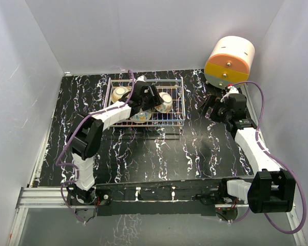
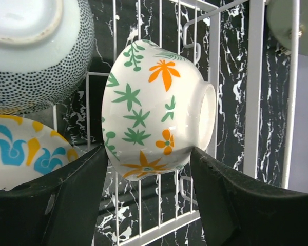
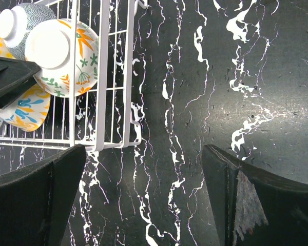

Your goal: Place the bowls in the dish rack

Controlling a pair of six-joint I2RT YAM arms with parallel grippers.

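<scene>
Five bowls sit in the one white wire dish rack at 12 o'clock on the counter: floral bowl, blue-dotted bowl, blue-and-yellow bowl, yellow-cream bowl, grey-patterned bowl. The left pincer is spread, straddling the tipped floral bowl. The right pincer, spread wide, hovers at the rack's 3 o'clock.

Seen from above, the left arm rises from its base at 7 o'clock, bends at the elbow and stretches towards 1 o'clock. The left gripper has its fingers apart; whether they press on anything is unclear. The right arm leans from 5 o'clock towards 11 o'clock, and the right gripper is spread wide.
</scene>
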